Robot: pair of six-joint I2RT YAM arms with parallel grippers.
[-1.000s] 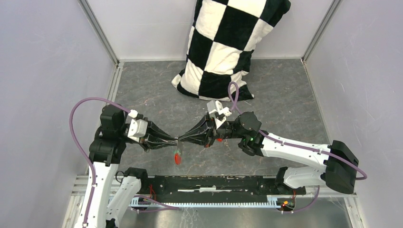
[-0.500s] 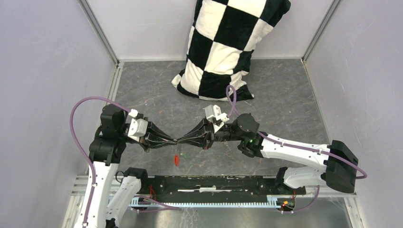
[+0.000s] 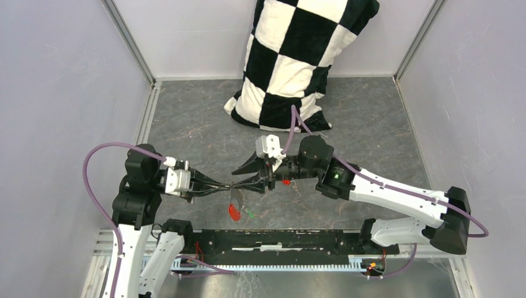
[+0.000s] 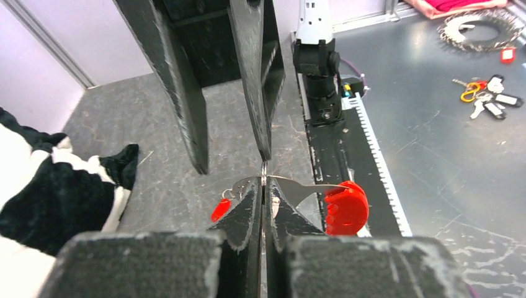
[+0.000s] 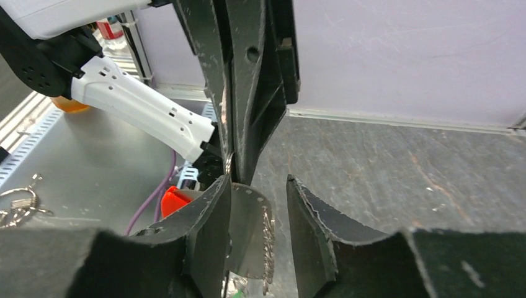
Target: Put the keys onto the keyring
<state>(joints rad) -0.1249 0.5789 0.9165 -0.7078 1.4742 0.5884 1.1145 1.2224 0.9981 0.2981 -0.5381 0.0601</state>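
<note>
Silver wire of the keyring [image 4: 263, 176] is pinched between the fingers of the left gripper [image 4: 263, 186], which are pressed tight together. Its red fob [image 4: 345, 208] hangs just beside them. Facing it tip to tip, the right gripper [image 5: 257, 181] has its jaws apart, and the keyring's swinging wire loop shows blurred by the gap. The green-headed key [image 3: 250, 214] shows near the fob; whether it hangs or lies on the grey table [image 3: 372, 124] I cannot tell.
</note>
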